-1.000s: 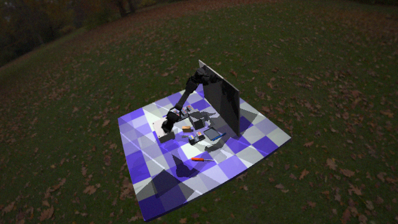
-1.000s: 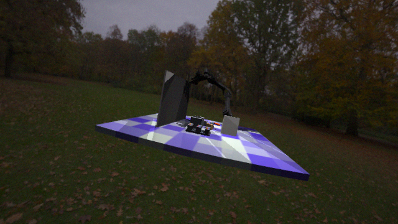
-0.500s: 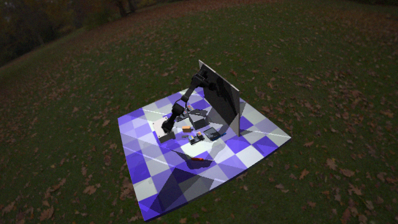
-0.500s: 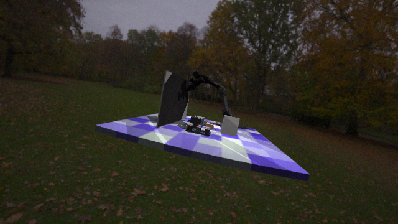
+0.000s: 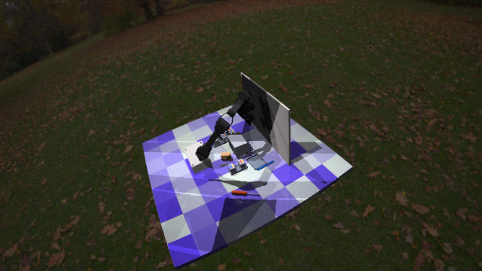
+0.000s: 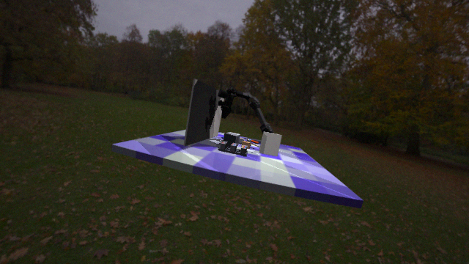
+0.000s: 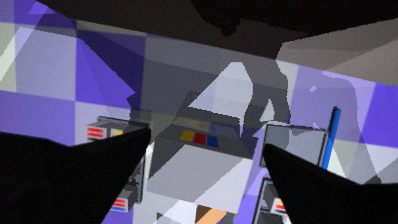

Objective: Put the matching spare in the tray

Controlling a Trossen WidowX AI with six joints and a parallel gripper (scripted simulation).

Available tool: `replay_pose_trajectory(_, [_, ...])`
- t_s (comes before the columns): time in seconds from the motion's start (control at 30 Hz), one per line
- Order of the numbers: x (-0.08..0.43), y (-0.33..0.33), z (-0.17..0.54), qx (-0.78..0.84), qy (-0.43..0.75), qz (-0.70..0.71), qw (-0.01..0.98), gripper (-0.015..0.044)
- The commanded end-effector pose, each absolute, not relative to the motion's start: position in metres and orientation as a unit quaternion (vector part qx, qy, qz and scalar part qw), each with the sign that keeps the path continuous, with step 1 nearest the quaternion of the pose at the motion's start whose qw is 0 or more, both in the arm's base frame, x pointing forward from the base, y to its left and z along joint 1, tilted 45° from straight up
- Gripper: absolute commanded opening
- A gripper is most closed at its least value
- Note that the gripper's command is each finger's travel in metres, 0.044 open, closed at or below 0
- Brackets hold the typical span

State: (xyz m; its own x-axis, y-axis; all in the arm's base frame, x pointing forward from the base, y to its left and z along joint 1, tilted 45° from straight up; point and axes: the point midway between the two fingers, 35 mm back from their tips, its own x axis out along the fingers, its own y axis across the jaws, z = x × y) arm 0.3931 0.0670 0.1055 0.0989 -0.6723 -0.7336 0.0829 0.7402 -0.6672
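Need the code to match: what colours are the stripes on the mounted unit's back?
Yellow, red, blue; wrist view.

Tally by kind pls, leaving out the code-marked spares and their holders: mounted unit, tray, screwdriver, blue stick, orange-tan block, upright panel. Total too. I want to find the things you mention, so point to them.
Mounted unit (image 5: pixel 241 145) (image 6: pixel 231 138) (image 7: pixel 200 175): 1
Tray (image 5: pixel 256 162) (image 7: pixel 295 145): 1
Screwdriver (image 5: pixel 239 193) (image 6: pixel 255 141): 1
Blue stick (image 5: pixel 265 165) (image 7: pixel 332 137): 1
Orange-tan block (image 5: pixel 226 154) (image 6: pixel 246 144) (image 7: pixel 212 215): 1
Upright panel (image 5: pixel 280 132) (image 6: pixel 199 114) (image 7: pixel 345 55): 1
Total: 6

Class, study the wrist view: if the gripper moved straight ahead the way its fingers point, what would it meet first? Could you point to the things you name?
Probably the grey block (image 5: pixel 241 143) (image 6: pixel 231 137) (image 7: pixel 202 172), near its colour-striped back, since the open gripper (image 5: pixel 248 120) (image 6: pixel 224 114) (image 7: pixel 207 141) aims down that way; depth is unclear.
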Motion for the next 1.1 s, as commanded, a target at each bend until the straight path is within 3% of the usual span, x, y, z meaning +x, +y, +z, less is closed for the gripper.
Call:
replay_pose_trajectory(0.0, [0.379, 0.058, 0.097, -0.209, 0.638, -0.321, 0.668, 0.0440])
replay_pose_trajectory(0.7, [0.379, 0.060, 0.095, -0.213, 0.639, -0.317, 0.668, 0.0440])
replay_pose_trajectory(1.07, [0.303, 0.159, -0.020, -0.449, 0.713, -0.023, 0.538, 0.0440])
